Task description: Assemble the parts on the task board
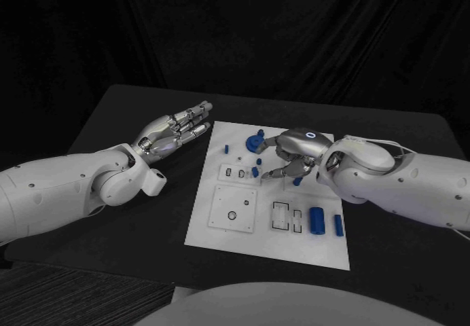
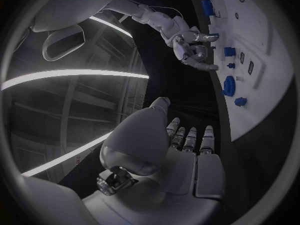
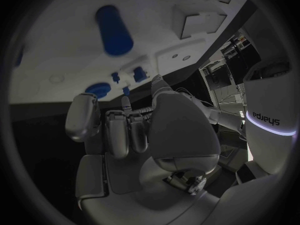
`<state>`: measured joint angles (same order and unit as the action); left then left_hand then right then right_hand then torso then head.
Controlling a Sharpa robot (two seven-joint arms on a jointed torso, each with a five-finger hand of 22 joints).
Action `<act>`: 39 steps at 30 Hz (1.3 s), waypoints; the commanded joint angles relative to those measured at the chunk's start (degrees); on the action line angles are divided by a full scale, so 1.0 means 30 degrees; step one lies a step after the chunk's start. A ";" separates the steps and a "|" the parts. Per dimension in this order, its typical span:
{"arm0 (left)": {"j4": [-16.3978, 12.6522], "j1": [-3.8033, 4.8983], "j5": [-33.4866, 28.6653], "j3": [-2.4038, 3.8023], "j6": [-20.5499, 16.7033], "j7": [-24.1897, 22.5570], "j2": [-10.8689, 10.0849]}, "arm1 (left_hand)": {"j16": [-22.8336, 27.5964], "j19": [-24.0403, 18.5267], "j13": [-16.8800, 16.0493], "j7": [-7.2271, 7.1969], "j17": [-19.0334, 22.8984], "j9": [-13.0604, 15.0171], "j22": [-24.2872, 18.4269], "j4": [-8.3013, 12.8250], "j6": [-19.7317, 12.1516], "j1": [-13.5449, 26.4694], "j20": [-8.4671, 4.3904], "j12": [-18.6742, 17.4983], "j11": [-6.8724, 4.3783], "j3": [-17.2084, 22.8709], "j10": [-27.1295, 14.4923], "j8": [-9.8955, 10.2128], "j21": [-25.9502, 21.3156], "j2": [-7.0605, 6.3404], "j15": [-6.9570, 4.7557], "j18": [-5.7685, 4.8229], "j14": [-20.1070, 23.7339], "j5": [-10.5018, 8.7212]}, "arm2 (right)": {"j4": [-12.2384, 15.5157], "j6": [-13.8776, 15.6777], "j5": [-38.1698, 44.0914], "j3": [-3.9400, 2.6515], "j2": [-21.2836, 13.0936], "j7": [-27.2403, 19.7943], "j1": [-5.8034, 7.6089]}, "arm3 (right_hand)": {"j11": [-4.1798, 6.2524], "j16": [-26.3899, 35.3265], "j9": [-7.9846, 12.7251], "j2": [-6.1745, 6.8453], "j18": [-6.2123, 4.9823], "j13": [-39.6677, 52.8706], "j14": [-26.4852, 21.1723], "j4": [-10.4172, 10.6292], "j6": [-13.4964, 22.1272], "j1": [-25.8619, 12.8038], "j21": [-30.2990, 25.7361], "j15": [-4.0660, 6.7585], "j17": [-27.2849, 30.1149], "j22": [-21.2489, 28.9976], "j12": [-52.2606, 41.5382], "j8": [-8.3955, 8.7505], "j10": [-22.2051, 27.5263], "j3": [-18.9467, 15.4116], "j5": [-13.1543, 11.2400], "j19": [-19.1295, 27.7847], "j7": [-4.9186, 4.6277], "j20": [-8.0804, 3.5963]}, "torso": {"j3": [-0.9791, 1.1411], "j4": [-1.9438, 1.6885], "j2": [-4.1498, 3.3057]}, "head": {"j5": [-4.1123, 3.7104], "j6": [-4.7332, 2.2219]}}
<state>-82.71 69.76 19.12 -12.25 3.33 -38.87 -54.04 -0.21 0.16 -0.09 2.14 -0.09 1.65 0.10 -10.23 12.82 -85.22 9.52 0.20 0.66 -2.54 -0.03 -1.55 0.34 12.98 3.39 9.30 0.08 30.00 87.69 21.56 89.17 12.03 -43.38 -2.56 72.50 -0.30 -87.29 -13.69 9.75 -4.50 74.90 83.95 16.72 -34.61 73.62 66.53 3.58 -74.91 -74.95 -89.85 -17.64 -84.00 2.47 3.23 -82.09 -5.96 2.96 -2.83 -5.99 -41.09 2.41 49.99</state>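
The task board [image 1: 240, 227] lay flat at the middle of the black surface [image 1: 117, 122], a white plate with rectangular recesses and small round holes. The blue parts were spread over it: a gear-like round piece [image 1: 255, 142] near the far edge, several small pegs [image 1: 227, 147] beside it, and a large blue cylinder [image 1: 316, 219] with a slimmer blue bar [image 1: 339, 225] just beside it toward the near right corner. The right hand [image 1: 292, 157] hovered over the far middle of the board, its fingers [image 1: 297, 173] curled downward toward the small pegs; whether they were pinching a part or merely closing toward one could not be told, since the fingertips hid the contact. The left hand [image 1: 174, 129] was held just beside the board's far left edge, palm inward, fingers extended and slightly apart, holding nothing. Judging by appearance, the parts were rigid, light moulded plastic with smooth faces, likely to slip or roll if nudged sideways; the cylinder in particular would roll on the flat plate. The small pegs were best taken by a fingertip pinch across their sides, leaving the lower end free for insertion. The cylinder called for a wider grasp across its middle. The board itself appeared light enough to shift under a side load, so any insertion force was best directed straight down.
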 commanded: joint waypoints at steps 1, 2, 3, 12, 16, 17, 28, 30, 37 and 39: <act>-0.0109 -0.0018 -0.0028 0.0021 -0.0385 -0.1337 -0.0037 | 0.0070 -0.0052 -0.0099 0.0193 0.0029 0.0015 -0.0032 0.0378 0.0009 0.0011 0.0092 0.0061 0.0402 0.0163 0.0397 -0.0042 -0.0112 -0.0524 -0.0177 0.0375 -0.0027 -0.0938 | 0.0773 0.3664 0.0125 -0.0050 -0.0832 -0.1263 0.0907 | -0.0033 -0.0280 0.0078 0.0015 0.0071 0.5033 0.1841 0.0082 -0.0297 -0.0980 0.0531 -0.0072 -0.4367 -0.3132 -0.0048 -0.0205 -0.2000 -0.0273 -0.0126 -0.0269 -0.0002 -0.0032 | 0.0030 0.0032 0.0026 | 0.0004 0.0004; -0.0131 -0.0015 -0.0028 0.0022 -0.0469 -0.1359 -0.0045 | 0.0070 0.0030 -0.0142 0.0202 0.0029 0.0013 0.0033 0.0444 0.0000 0.0025 0.0100 0.0107 0.0520 0.0192 0.0548 -0.0040 -0.0038 -0.0581 -0.0156 0.0393 -0.0027 -0.1095 | 0.1024 0.4215 0.0125 -0.0050 -0.1168 -0.1482 0.1254 | -0.0033 -0.0360 0.0092 0.0060 0.0096 0.5033 0.1865 0.0093 -0.0369 -0.1206 0.0663 -0.0070 -0.4451 -0.3166 -0.0048 -0.0239 -0.2000 -0.0349 -0.0118 -0.0317 -0.0004 -0.0036 | 0.0020 0.0034 0.0024 | 0.0004 0.0004; -0.0151 -0.0011 -0.0028 0.0023 -0.0531 -0.1370 -0.0047 | 0.0070 0.0092 -0.0171 0.0206 0.0029 0.0011 0.0075 0.0478 -0.0014 0.0041 0.0109 0.0140 0.0592 0.0212 0.0654 -0.0038 0.0013 -0.0601 -0.0139 0.0397 -0.0027 -0.1208 | 0.1176 0.4514 0.0125 -0.0050 -0.1382 -0.1593 0.1466 | -0.0031 -0.0423 0.0099 0.0074 0.0123 0.5033 0.1883 0.0095 -0.0411 -0.1286 0.0805 -0.0068 -0.4518 -0.3203 -0.0048 -0.0259 -0.2000 -0.0377 -0.0123 -0.0365 -0.0001 -0.0039 | 0.0027 0.0040 0.0031 | 0.0032 0.0004; -0.0681 0.0314 -0.0003 0.0033 -0.2151 -0.1486 -0.0043 | -0.3299 0.5258 -0.2100 0.0106 -0.1404 0.0162 0.1752 -0.0089 0.1110 -0.0345 0.0679 0.6760 0.2459 0.0860 0.6205 -0.0214 0.3111 -0.1420 0.0848 0.0211 -0.4455 -0.2082 | 0.2170 0.6124 -0.0885 -0.0049 -0.3549 -0.2465 0.3587 | 0.0021 -0.0880 -0.0110 -0.1395 0.0337 0.5033 0.2011 -0.0005 -0.1768 -0.1592 0.2015 -0.0031 -0.5005 -0.3497 -0.0048 -0.1268 -0.2000 -0.0334 -0.0089 -0.0778 0.0069 -0.0086 | 0.0366 0.0223 0.0299 | 0.0176 0.0004; -0.1002 0.0500 0.1026 0.0038 -0.3146 -0.1309 -0.0172 | -0.7079 0.9701 -0.3539 0.0424 -0.2979 0.0271 0.3148 0.0221 0.2083 -0.1057 0.0728 0.9905 0.2825 0.1282 0.8298 -0.0365 0.5988 -0.1730 0.1111 0.0048 -0.8560 -0.2136 | 0.1922 0.5918 -0.1407 -0.0047 -0.3645 -0.2373 0.3810 | -0.0048 -0.0858 -0.0168 -0.1964 0.0329 0.5033 0.2004 -0.0214 -0.1992 -0.0721 0.2018 -0.0094 -0.4980 -0.3483 -0.0048 -0.1651 -0.2000 -0.0063 0.0001 -0.0765 -0.0004 -0.0036 | 0.0587 0.0430 0.0470 | 0.0190 0.0004; -0.1052 0.0557 0.1413 0.0039 -0.3372 -0.1219 -0.0190 | -0.8038 1.0561 -0.4105 0.0553 -0.3463 0.0350 0.3550 0.0330 0.2690 -0.1187 0.0656 1.0933 0.2870 0.1331 0.8945 -0.0489 0.6748 -0.1775 0.1161 -0.0030 -0.9354 -0.2202 | 0.1839 0.5871 -0.1471 -0.0046 -0.3614 -0.2346 0.3816 | -0.0070 -0.0822 -0.0178 -0.2031 0.0316 0.5033 0.1994 -0.0286 -0.2064 -0.0421 0.1964 -0.0111 -0.4941 -0.3464 -0.0048 -0.1757 -0.2000 -0.0035 0.0017 -0.0741 -0.0019 -0.0017 | 0.0624 0.0473 0.0494 | 0.0190 -0.0016; -0.1394 0.1960 0.8994 0.0041 -0.4887 0.5279 0.0535 | -2.7418 1.8698 -2.6042 0.2390 -2.1286 0.1674 1.6159 -0.2183 1.1994 0.3236 -0.0456 2.8857 0.1628 -0.1197 2.6062 -0.3926 2.2349 -0.1863 -0.0092 -0.0894 -2.1848 -0.7835 | 0.1585 0.5695 -0.1729 -0.0043 -0.4063 -0.2289 0.3023 | -0.0149 -0.0722 -0.0129 -0.2593 0.0293 0.5033 0.1965 -0.0429 -0.2190 0.0479 0.1908 -0.0172 -0.4830 -0.3433 -0.0048 -0.2069 -0.2000 0.0024 0.1008 -0.0698 -0.0089 0.0041 | 0.1588 0.1361 0.0931 | 0.0748 -0.1100; -0.1432 0.2161 0.9984 0.0041 -0.4600 0.6998 0.0774 | -2.8969 2.0232 -2.9464 0.2143 -2.5481 0.2233 1.8851 -0.2133 1.3190 0.6614 -0.0624 2.9823 0.1465 -0.2983 2.9481 -0.4797 2.4529 -0.1857 -0.0259 -0.0940 -2.5710 -0.9027 | 0.1596 0.5671 -0.1736 -0.0043 -0.4252 -0.2285 0.2821 | -0.0166 -0.0710 -0.0126 -0.2645 0.0291 0.5033 0.1962 -0.0439 -0.2227 0.0528 0.1899 -0.0183 -0.4816 -0.3430 -0.0048 -0.2100 -0.2000 0.0023 0.1100 -0.0694 -0.0100 0.0050 | 0.1678 0.1409 0.0996 | 0.0694 -0.1311; -0.1459 0.2520 1.1878 0.0042 -0.2988 1.1623 0.1562 | -2.9930 2.5288 -2.9969 0.1451 -2.9971 0.2791 2.3285 -0.2058 1.3953 0.8006 -0.1156 2.9932 0.0626 -0.4925 3.0011 -0.5268 2.7440 -0.1553 -0.1243 -0.1497 -3.0027 -0.9049 | 0.2204 0.5673 -0.1138 -0.0042 -0.5104 -0.2282 0.2017 | -0.0268 -0.0612 0.0039 -0.2723 0.0266 0.5033 0.1933 -0.0623 -0.2099 0.0933 0.1807 -0.0274 -0.4705 -0.3394 -0.0048 -0.2057 -0.2000 -0.0101 0.2704 -0.0650 -0.0205 0.0131 | 0.1998 0.1712 0.1243 | 0.0881 -0.1128; -0.1432 0.2554 1.2197 0.0043 -0.2292 1.2826 0.1843 | -2.9930 2.6094 -2.9969 0.1298 -2.9971 0.3012 2.4218 -0.2106 1.4382 0.7757 -0.1285 2.9932 0.0467 -0.5023 3.0011 -0.5474 2.7819 -0.1328 -0.1398 -0.1724 -3.0027 -0.9014 | 0.2393 0.5622 -0.0952 -0.0042 -0.5392 -0.2210 0.1768 | -0.0269 -0.0603 0.0044 -0.2721 0.0263 0.5033 0.1930 -0.0620 -0.2090 0.0930 0.1794 -0.0274 -0.4695 -0.3390 -0.0048 -0.2052 -0.2000 -0.0106 0.2706 -0.0645 -0.0206 0.0132 | 0.2048 0.1739 0.1291 | 0.0878 -0.0948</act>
<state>-86.89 77.26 50.44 -12.17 -7.53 -10.67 -48.89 -89.86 77.81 -74.98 6.05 -74.96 10.59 72.03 -16.52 55.63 -61.85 5.75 89.85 2.45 -17.22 83.92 -17.82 83.48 8.70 -0.32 4.77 -84.04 2.94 94.45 37.65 84.81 11.94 -59.27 -9.37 78.12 -0.83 -89.46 -13.65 1.42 -4.48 74.93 83.89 15.01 -41.05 75.94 72.15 3.20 -74.90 -74.92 -89.86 -23.86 -83.92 2.38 11.27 -83.94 -6.49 3.16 2.84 -1.16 -37.60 5.00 46.68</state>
